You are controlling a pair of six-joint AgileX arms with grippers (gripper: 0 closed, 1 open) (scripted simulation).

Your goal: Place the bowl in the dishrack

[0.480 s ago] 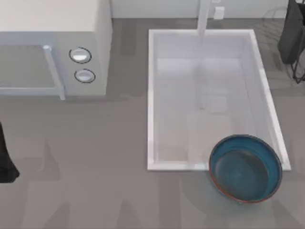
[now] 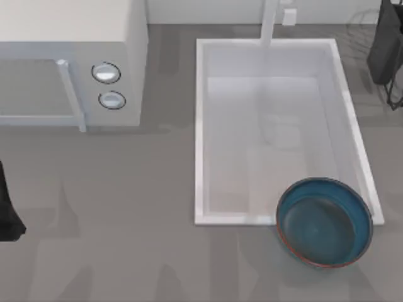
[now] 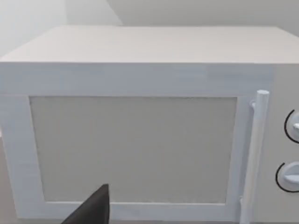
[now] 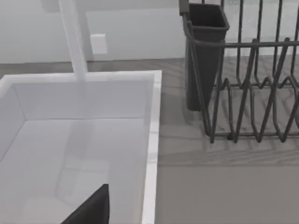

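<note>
The bowl (image 2: 324, 221), teal-blue inside with a reddish-brown rim, lies upright at the sink's (image 2: 199, 126) near right corner, overlapping the rim there. The dishrack (image 2: 393, 94) of dark wire rods stands at the far right edge, well beyond the bowl. In the right wrist view the dishrack (image 4: 243, 43) stands right beside the sink (image 4: 152, 140), and a dark part of my right gripper (image 4: 93, 207) hangs over the basin. My left arm (image 2: 6, 211) sits at the table's left edge; my left gripper (image 3: 93, 210) faces the microwave door. Nothing is held.
A white microwave (image 2: 75, 38) with two round knobs takes up the far left. A dark utensil holder (image 4: 205, 51) hangs on the dishrack's end nearest the sink. A white faucet (image 2: 269, 22) rises at the sink's far rim. Grey counter runs along the front.
</note>
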